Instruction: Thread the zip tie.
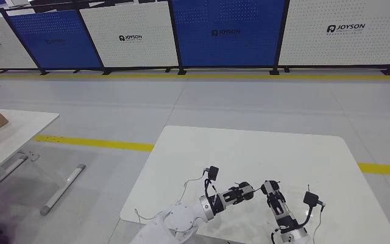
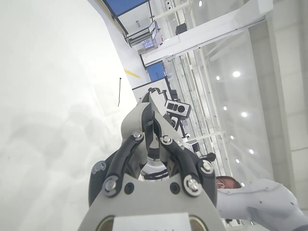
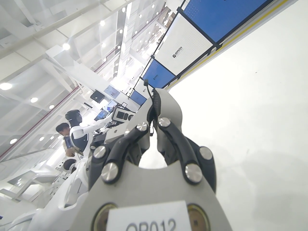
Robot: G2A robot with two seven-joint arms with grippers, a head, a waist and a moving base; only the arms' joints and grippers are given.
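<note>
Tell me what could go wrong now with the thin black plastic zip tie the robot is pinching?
The right gripper pinches the thin black plastic zip tie with its head end poking out, so the bendy strip might twist or slip. The left gripper sits very close to it, so they might bump. A second black zip tie lies loose on the flat white table; an arm could sweep it away.

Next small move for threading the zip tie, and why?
Probably ease the left gripper toward the right gripper, lining up before threading. The right is shut on the zip tie, its head jutting past its tips; the left is shut with a black curl at its tip, possibly the tail.
</note>
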